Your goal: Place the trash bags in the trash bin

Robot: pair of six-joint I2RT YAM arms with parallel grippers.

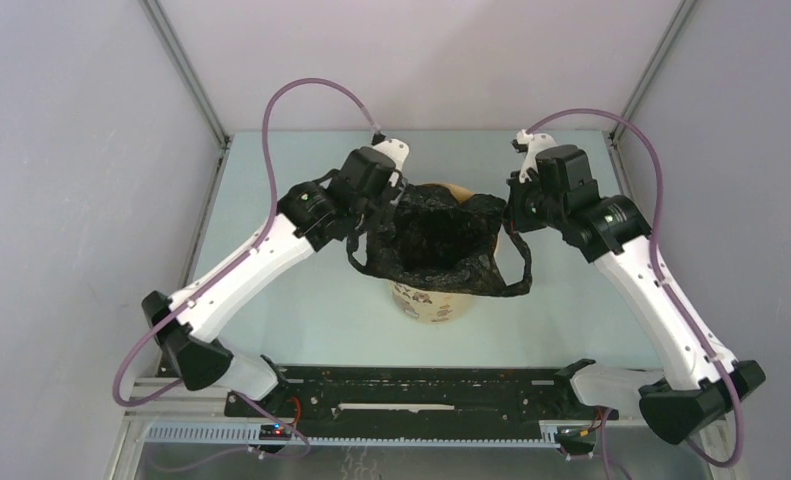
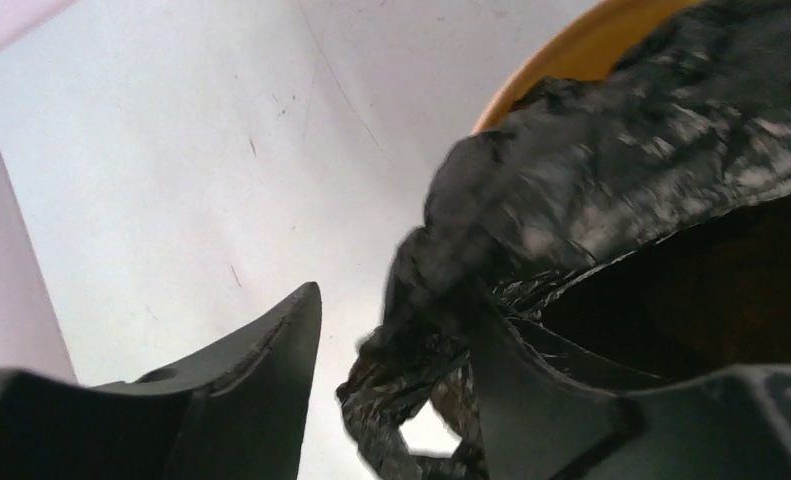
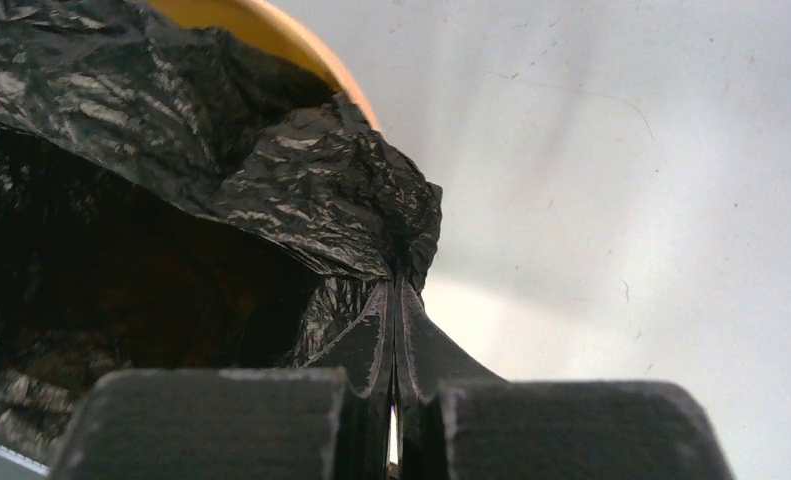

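You have the black trash bag (image 1: 436,240) spread open over the mouth of the pale yellow trash bin (image 1: 431,305) on the table (image 1: 271,200), your right gripper (image 3: 396,335) pinched tight on its right edge, your left gripper (image 2: 396,305) gaping wide around its crumpled left edge.

no text can be read anywhere. the trash bin (image 1: 436,305) has dark lettering and small pictures on its pale side, just below the hanging edge of the trash bags (image 1: 441,240), but in the top view the marks are too small and blurred to make out a single letter.
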